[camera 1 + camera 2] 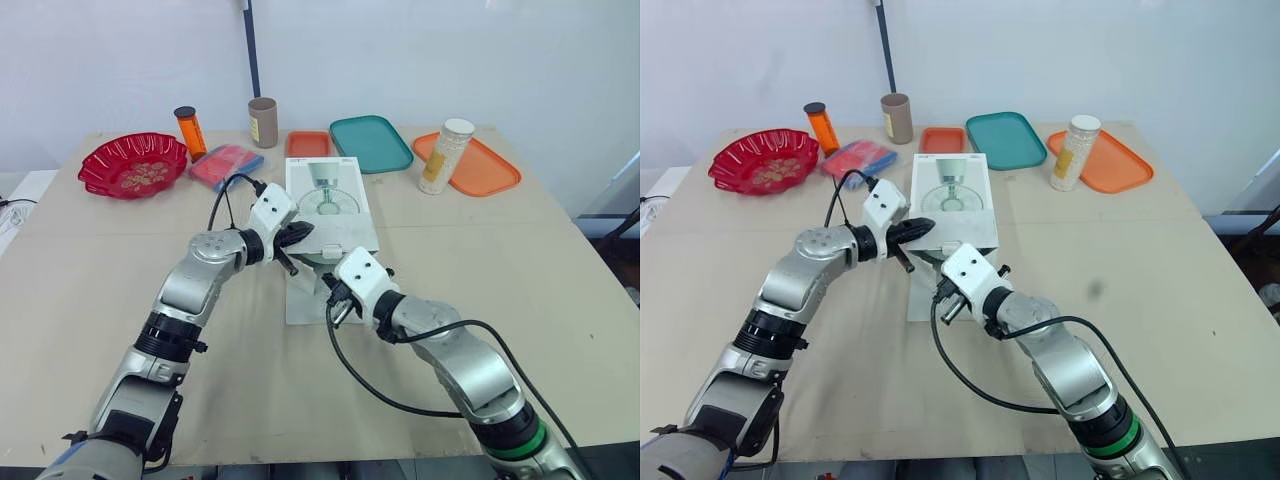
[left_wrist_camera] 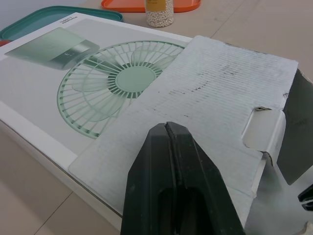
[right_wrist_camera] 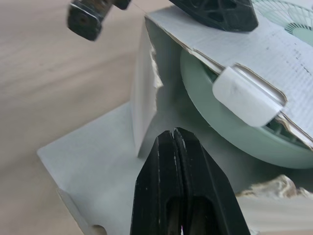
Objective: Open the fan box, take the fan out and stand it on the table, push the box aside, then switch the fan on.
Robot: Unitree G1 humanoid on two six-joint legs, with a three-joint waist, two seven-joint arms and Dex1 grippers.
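Green plastic showed in the mouth of the box [image 1: 330, 205]: the fan [image 3: 234, 127] lay inside, not yet out, the box flat at the middle of the table [image 1: 520, 290] with its near end open toward me. Its top flap [image 2: 215, 93] was folded back over the printed lid, and my left gripper [image 2: 168, 128], fingers closed together, pressed on it, I judged to keep the mouth from shutting. My right gripper [image 3: 173, 133], also closed and empty, pointed into the opening just before the fan's rim; it would need to spread to take hold. Bowl [image 1: 133, 165], trays [image 1: 370, 142] and bottle [image 1: 443, 155] stood beyond along the far side, leaving room beside the box to push it away.
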